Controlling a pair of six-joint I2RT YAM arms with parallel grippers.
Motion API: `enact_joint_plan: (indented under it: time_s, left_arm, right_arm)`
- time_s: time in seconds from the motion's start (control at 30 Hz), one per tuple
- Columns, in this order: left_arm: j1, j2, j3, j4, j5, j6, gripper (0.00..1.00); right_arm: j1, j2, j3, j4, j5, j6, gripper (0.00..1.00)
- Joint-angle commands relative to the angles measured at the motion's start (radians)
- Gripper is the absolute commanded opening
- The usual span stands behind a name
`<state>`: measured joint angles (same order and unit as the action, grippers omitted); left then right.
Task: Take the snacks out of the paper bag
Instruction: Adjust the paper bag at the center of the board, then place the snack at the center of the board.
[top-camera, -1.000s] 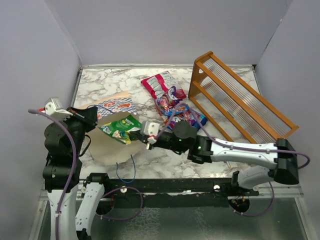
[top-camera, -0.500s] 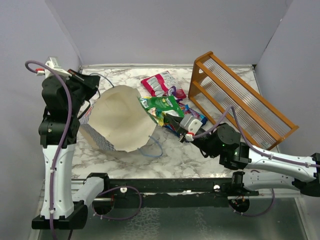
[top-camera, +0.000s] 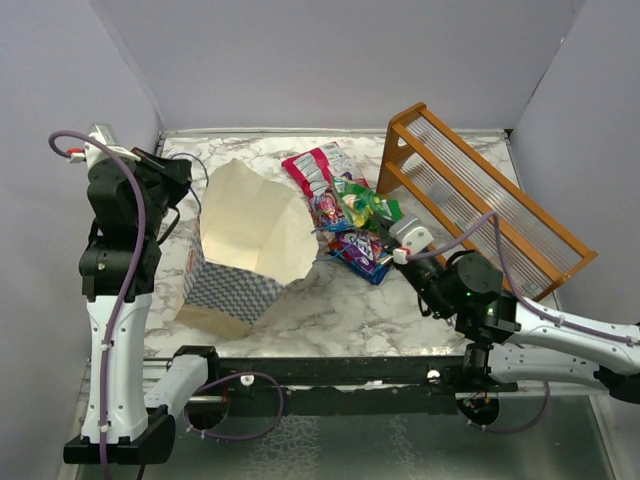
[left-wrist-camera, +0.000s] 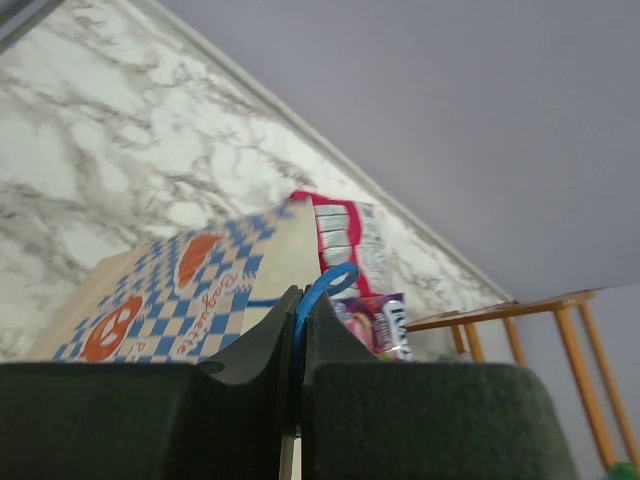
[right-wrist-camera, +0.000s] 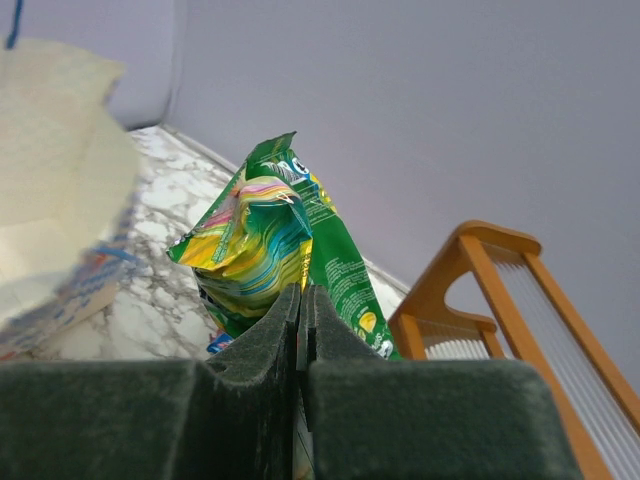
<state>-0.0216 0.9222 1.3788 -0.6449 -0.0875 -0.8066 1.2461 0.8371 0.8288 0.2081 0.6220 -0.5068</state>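
Left pincer (left-wrist-camera: 298, 298): clenched on the thin blue cord handle (left-wrist-camera: 322, 285) of the blue-and-white checkered paper bag (top-camera: 235, 290). The bag hangs tilted at the left of the marble-patterned tabletop (top-camera: 340, 310), cream mouth open toward the middle. Its lower end apparently rests on the surface.

Right pincer (right-wrist-camera: 303, 295): grasping the green glossy crinkly packet (right-wrist-camera: 262, 235) by its bottom edge, in the air above the loose pile: pink-and-white packet (top-camera: 313, 168), purple packet (top-camera: 358, 250).

Risks:
- The grip on the green packet is a narrow pinch on slick film, so it may slip out.
- The bag is carried on one cord. If the cord slides free or tears, the bag flops over.
- Cannot tell whether more snacks are inside.

Room:
- The orange wooden slatted rack (top-camera: 480, 200) sits just right of the pile and near the right wrist, so there is little margin on that side.
- The left wall is close behind the left arm.
- Bare marble at front centre looks like the open drop zone.
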Motion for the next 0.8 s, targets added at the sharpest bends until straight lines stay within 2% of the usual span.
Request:
enact_joint_plan:
  time_s: [0.0,0.2,0.23,0.27,0.37,0.43,0.57,0.63,0.77]
  left_arm:
    - [-0.004,-0.059,-0.109,-0.022,-0.140,0.103,0.00]
    - [-0.006,-0.150,-0.210,-0.076,-0.272,0.130,0.00]
    - [-0.008,-0.163,-0.210,-0.094,-0.303,0.132,0.04]
    - [-0.010,-0.173,-0.205,-0.116,-0.346,0.126,0.09]
    - [-0.015,-0.204,-0.171,-0.178,-0.431,0.095,0.39]
    - [-0.022,-0.221,-0.147,-0.180,-0.421,0.096,0.59]
    - [-0.033,-0.238,-0.088,-0.170,-0.374,0.106,0.85]
    - [-0.040,-0.243,-0.056,-0.164,-0.364,0.119,0.97]
    - [-0.075,-0.244,0.010,-0.137,-0.337,0.200,0.99]
  right_arm:
    - [-0.003,-0.082,-0.006,-0.054,0.089,-0.009,0.01]
    - [-0.004,-0.104,0.025,-0.116,0.082,0.014,0.01]
    - [-0.004,-0.097,0.023,-0.117,0.090,0.010,0.01]
    - [-0.004,-0.088,0.018,-0.119,0.096,0.006,0.01]
    - [-0.003,-0.068,0.004,-0.165,0.085,0.053,0.01]
    - [-0.003,-0.056,-0.028,-0.173,0.059,0.095,0.01]
    - [-0.003,0.023,-0.127,-0.149,0.031,0.167,0.01]
    - [-0.004,0.100,-0.173,-0.114,0.033,0.186,0.01]
    - [-0.005,0.286,-0.235,-0.016,0.056,0.200,0.01]
